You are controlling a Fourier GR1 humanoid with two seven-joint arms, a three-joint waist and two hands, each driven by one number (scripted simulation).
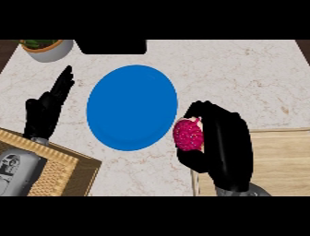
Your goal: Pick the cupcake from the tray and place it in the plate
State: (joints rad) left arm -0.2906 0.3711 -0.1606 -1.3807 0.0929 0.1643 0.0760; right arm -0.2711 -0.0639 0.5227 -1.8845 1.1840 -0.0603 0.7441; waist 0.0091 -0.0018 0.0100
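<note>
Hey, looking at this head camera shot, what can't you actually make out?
Cupcake: only its pink side shows in the head view; the right hand curled round it hides the rest.
Tray: the right hand covers part of its left side; the view's lower edge cuts it off.
Potted plant: cut off at the top edge.

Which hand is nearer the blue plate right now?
Right. The right hand, curled round the pink cupcake, is just right of the blue plate; the left hand rests open farther off its left side.

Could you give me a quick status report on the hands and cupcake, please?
Right hand shut on cupcake, beside plate. Left hand open, resting left of plate. Nothing between cupcake and plate.
</note>
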